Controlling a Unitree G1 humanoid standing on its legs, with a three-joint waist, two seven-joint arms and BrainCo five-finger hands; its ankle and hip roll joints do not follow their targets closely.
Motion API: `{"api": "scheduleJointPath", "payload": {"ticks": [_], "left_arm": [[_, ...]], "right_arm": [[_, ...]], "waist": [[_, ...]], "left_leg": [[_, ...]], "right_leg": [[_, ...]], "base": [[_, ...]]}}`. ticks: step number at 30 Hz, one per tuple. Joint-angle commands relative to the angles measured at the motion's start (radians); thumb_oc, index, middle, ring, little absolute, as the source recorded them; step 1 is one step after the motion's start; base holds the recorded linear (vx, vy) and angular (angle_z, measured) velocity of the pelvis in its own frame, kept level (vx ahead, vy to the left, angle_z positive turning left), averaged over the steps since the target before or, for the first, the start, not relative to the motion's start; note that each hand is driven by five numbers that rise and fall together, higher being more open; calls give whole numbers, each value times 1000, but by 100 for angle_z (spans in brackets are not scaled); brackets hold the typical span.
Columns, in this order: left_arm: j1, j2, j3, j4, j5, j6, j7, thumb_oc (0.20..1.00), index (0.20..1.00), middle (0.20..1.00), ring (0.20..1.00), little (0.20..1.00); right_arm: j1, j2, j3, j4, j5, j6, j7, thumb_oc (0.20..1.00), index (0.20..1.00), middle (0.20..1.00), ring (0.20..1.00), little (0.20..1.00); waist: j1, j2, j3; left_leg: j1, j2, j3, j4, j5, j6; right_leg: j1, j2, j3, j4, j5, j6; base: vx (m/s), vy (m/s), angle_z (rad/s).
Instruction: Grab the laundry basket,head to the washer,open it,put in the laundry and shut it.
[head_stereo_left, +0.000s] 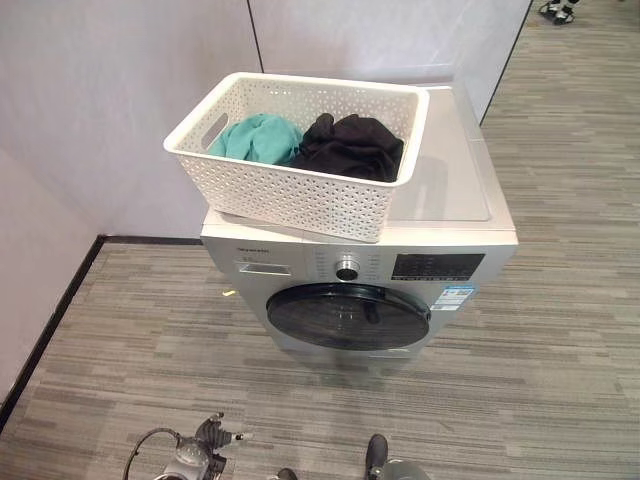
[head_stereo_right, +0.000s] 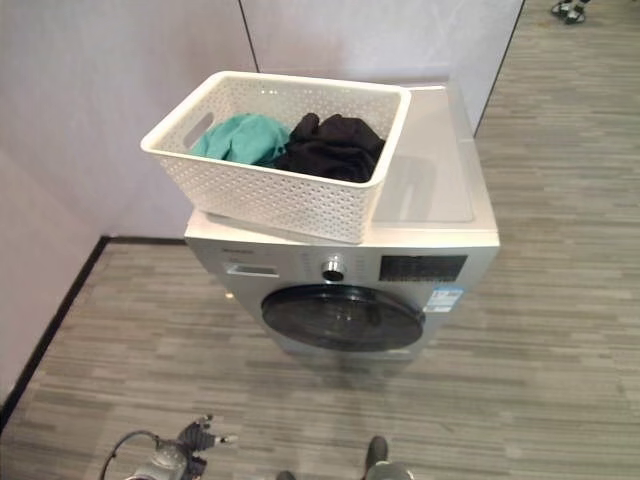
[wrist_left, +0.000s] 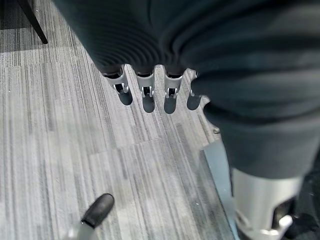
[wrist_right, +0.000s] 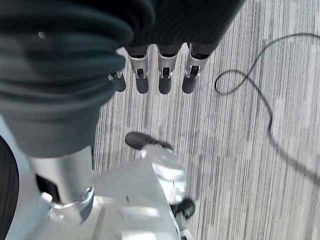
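- One white lattice-walled laundry basket (head_stereo_left: 300, 190) sits on the washer (head_stereo_left: 455, 200) top, left side, w/ teal cloth (head_stereo_left: 258, 137) beside black cloth (head_stereo_left: 348, 145).
- Washer: silver, flat lid, round dark door (head_stereo_left: 348, 316) shut.
- Left hand (wrist_left: 150, 92) & right hand (wrist_right: 162, 75): fingers straight, holding nothing, over striped grey floor (head_stereo_left: 560, 330).

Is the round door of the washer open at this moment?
No, the dark round door lies flush in the front of the washer.
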Motion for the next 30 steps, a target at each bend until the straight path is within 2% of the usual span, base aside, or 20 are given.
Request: {"api": "scheduleJointPath", "payload": {"ticks": [1,2,5,6,7,9,10,12,13,16,18,20,21,23,25,26,27,28,29,30], "left_arm": [[-56,-18,-32,30,-13,-21,2,1000,1000,1000,1000,1000],[-56,-18,-32,30,-13,-21,2,1000,1000,1000,1000,1000],[-51,-15,-27,33,-25,-27,8,1000,1000,1000,1000,1000],[-52,-15,-27,34,-32,-28,6,1000,1000,1000,1000,1000],[-57,-14,-30,39,-46,-27,5,1000,1000,1000,1000,1000],[-62,-15,-34,37,-51,-25,2,1000,1000,1000,1000,1000],[-63,-15,-40,33,-44,-25,0,1000,1000,1000,1000,1000],[-79,-13,-61,27,-27,-27,-2,1000,1000,1000,1000,1000],[-92,-13,-73,20,-24,-31,-3,1000,1000,1000,1000,1000],[-97,-12,-77,13,-34,-36,-3,1000,1000,1000,1000,1000],[-102,-1,-82,2,-34,-39,-3,1000,1000,1000,1000,1000],[-103,4,-86,8,-21,-37,-3,1000,1000,1000,1000,1000],[-98,6,-83,19,-12,-35,-5,1000,1000,1000,1000,1000],[-83,9,-71,30,0,-31,-7,1000,1000,1000,1000,1000],[-69,13,-56,38,-1,-29,-10,1000,1000,1000,1000,1000],[-48,20,-38,51,2,-22,-14,1000,1000,1000,1000,1000],[-36,32,-13,66,1,-21,-10,1000,1000,1000,1000,1000],[-36,32,-12,66,1,-21,-10,1000,1000,1000,1000,1000],[-25,37,5,74,8,-21,-16,1000,1000,1000,1000,1000],[-23,35,7,75,10,-22,-11,1000,1000,1000,1000,1000]], "right_arm": [[-27,-41,-28,63,-17,-1,-26,1000,1000,1000,1000,1000],[-27,-41,-28,63,-17,-1,-26,1000,1000,1000,1000,1000],[-30,-49,-27,52,-12,-3,-26,1000,1000,1000,1000,1000],[-30,-53,-28,48,-11,-4,-27,1000,1000,1000,1000,1000],[-29,-76,-37,53,-25,-2,-31,1000,1000,1000,1000,1000],[-35,-85,-44,54,-28,-3,-34,1000,1000,1000,1000,1000],[-34,-92,-52,56,-28,1,-31,1000,1000,1000,1000,1000],[-41,-100,-59,65,-36,6,-33,1000,1000,1000,1000,1000],[-43,-111,-71,76,-40,11,-34,1000,1000,1000,1000,1000],[-45,-113,-82,79,-40,11,-37,1000,1000,1000,1000,1000],[-64,-118,-79,49,-41,7,-37,1000,1000,1000,1000,1000],[-80,-115,-62,38,-44,5,-37,1000,1000,1000,1000,1000],[-92,-107,-47,26,-56,4,-40,1000,1000,1000,1000,1000],[-102,-95,-24,-4,-71,2,-40,1000,1000,1000,1000,1000],[-108,-77,1,-24,-84,-2,-37,1000,1000,1000,1000,1000],[-107,-52,32,-48,-88,-7,-28,1000,1000,1000,1000,1000],[-101,-36,57,-59,-99,-8,-23,1000,1000,1000,1000,1000],[-101,-36,57,-59,-99,-8,-23,1000,1000,1000,1000,1000],[-84,-20,78,-74,-115,-12,-14,1000,1000,1000,1000,1000],[-77,-16,75,-77,-107,-12,-13,1000,1000,1000,1000,1000]], "waist": [[-19,-24,-22],[-20,-24,-22],[-17,-21,-30],[-18,-16,-31],[-25,8,-32],[-30,20,-28],[-39,32,-32],[-43,41,-31],[-45,39,-22],[-42,33,-21],[-31,12,-12],[-25,0,-8],[-21,-7,-8],[-4,-6,-8],[6,-2,-15],[-1,-9,-25],[10,-16,-28],[9,-16,-27],[20,-28,-31],[17,-32,-36]], "left_leg": [[-78,-20,-16,-76,52,-7],[-78,-20,-17,-76,52,-7],[-83,27,-86,-116,85,-21],[-84,59,-101,-139,113,-33],[-73,161,-109,-223,208,-73],[-55,170,-92,-247,219,-84],[-41,166,-57,-250,203,-87],[-36,132,-58,-243,176,-80],[-59,98,-61,-203,145,-69],[-81,71,-58,-164,120,-54],[-104,6,-48,-141,77,-14],[-102,-21,-40,-147,62,4],[-91,-39,-26,-155,54,14],[-64,-59,3,-184,48,30],[-24,-69,20,-214,25,28],[1,-82,25,-236,27,31],[23,-80,46,-243,28,30],[24,-80,45,-244,29,30],[31,-82,57,-242,22,27],[32,-82,58,-235,21,23]], "right_leg": [[16,-3,65,18,-17,84],[16,-3,64,18,-17,84],[9,-22,81,22,-20,92],[6,-29,86,23,-22,95],[1,-56,93,22,-24,118],[5,-63,93,21,-24,125],[14,-76,88,22,-26,137],[27,-112,99,23,-13,147],[34,-154,108,38,-3,155],[37,-184,112,45,8,163],[7,-244,127,92,66,176],[-22,-258,134,118,111,182],[-28,-277,124,123,165,193],[-30,-304,54,150,191,197],[-19,-295,-2,176,164,206],[-49,-219,27,175,121,190],[-59,-199,-7,158,107,187],[-57,-198,-8,156,107,187],[-49,-195,-55,131,117,193],[-37,-193,-47,106,123,198]], "base": [[46,145,6],[69,165,4],[71,149,-14],[159,375,-32],[160,373,-35],[141,347,-23],[151,356,-11],[192,426,-3],[167,384,5],[122,284,34],[114,360,18],[51,236,-12],[60,241,-39],[105,262,-43],[163,248,-31],[159,205,-57],[136,134,-44],[79,-20,-32],[37,-55,-3],[37,-53,1]]}}
